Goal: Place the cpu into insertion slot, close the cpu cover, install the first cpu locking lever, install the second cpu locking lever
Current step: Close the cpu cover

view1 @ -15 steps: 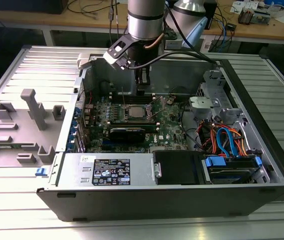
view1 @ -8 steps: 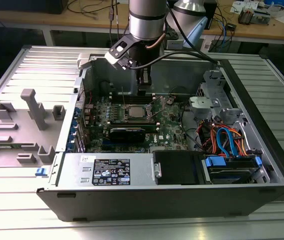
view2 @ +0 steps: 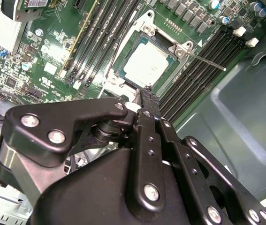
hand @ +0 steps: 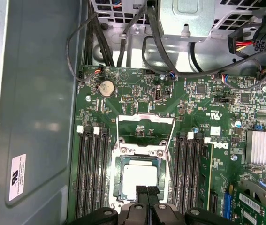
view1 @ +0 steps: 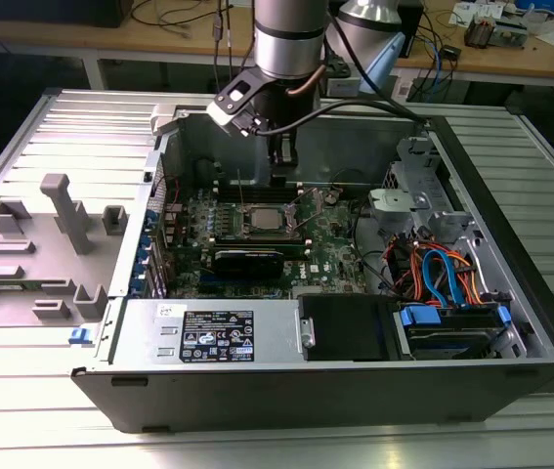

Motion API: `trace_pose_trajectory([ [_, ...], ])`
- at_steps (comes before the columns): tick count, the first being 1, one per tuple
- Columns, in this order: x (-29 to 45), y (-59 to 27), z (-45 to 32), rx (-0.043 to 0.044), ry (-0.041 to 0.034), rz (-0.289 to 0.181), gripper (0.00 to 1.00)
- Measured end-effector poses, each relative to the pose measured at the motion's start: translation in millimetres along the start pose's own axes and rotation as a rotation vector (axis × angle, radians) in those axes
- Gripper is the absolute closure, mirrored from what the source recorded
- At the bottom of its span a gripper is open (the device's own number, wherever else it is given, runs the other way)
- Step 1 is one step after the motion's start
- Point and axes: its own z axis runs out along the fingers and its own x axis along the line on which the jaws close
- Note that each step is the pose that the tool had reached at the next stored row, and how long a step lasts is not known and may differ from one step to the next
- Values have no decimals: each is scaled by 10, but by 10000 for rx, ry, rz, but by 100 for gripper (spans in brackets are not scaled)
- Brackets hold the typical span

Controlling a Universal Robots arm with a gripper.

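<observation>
Ribbed metal surface point(view1: 286, 449) carries the open computer case point(view1: 355, 391). The empty pincer point(hand: 147, 191), tips pressed together, hangs close above the cpu point(hand: 140, 180), which lies in the insertion slot point(hand: 117, 178). A slanted push could scrape the cpu or snag the thin locking lever point(view2: 208, 61) beside it.

The cpu point(hand: 140, 180) lies in the insertion slot point(hand: 118, 174); memory slots point(hand: 91, 178) flank it on both sides.

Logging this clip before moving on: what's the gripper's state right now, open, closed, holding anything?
Gripper: closed, holding nothing, positioned over the cpu.
</observation>
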Motion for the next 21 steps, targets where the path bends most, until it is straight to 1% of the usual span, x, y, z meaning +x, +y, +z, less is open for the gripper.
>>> trace_pose_trajectory([
  [11,-2,26,0,0,0,0,89],
  [21,-5,75,0,0,0,0,89],
])
